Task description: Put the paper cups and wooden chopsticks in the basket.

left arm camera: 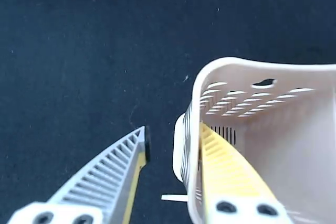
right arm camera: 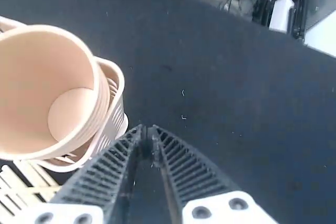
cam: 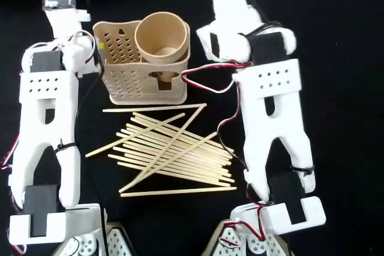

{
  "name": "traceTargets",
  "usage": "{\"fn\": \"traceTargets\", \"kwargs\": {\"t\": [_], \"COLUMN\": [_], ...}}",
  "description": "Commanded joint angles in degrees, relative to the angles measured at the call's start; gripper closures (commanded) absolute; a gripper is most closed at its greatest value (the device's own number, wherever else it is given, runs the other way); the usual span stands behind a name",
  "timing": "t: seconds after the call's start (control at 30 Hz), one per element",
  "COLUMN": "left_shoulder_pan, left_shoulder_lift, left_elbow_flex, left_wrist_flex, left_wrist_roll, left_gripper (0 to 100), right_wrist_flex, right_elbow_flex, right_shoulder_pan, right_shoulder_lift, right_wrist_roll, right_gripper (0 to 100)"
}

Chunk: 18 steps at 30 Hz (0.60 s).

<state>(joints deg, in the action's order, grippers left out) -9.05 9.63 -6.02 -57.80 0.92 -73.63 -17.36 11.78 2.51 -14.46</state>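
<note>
Wooden chopsticks (cam: 171, 148) lie in a loose, criss-crossed pile on the black tabletop (cam: 336, 58), between the 2 arms and just in front of the basket (cam: 141, 79). None of them is in the basket yet. The cups (cam: 161, 37) are nested into 1 stack that stands upright in the basket's right half (how many are in the stack I cannot tell).

The left gripper (left arm camera: 173, 132) is at the basket's left end and straddles its wall: 1 finger is inside, the other outside and apart from the plastic. Its jaws are part open and clamp nothing. The right gripper (right arm camera: 147, 129) hangs just beside the basket's right end, near the cups, with its fingers pressed together and nothing between them.

Judging by this, the cup half of the job looks done and the chopsticks are the step in hand. The next move calls for an arm to swing back over the pile, spread its fingers and come down on a stick, or a small bundle, lying clear of the tangle. The sticks are thin and flat on the cloth, so a pinch near the middle seems safest. The free left half of the basket is the obvious place to drop them.
</note>
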Motion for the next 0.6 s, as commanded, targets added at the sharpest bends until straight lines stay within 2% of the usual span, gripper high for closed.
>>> {"fn": "traceTargets", "kwargs": {"t": [0.0,0.13,0.37,0.57], "left_shoulder_pan": [-1.1,-1.19,-1.19,-3.74], "left_shoulder_lift": [1.32,1.32,1.32,1.32], "left_elbow_flex": [4.0,5.58,14.11,19.65], "left_wrist_flex": [0.09,-0.7,-6.68,-15.82], "left_wrist_roll": [0.26,0.26,0.26,0.26], "left_gripper": [83,83,83,83], "right_wrist_flex": [4.92,8.35,14.15,14.42], "right_elbow_flex": [0.48,0.48,0.92,0.92], "right_shoulder_pan": [-0.26,1.05,5.36,5.54], "right_shoulder_lift": [1.89,1.98,1.71,-0.48], "right_wrist_roll": [0.44,0.53,0.53,0.35], "right_gripper": [98.5,98.5,98.5,98.5]}}
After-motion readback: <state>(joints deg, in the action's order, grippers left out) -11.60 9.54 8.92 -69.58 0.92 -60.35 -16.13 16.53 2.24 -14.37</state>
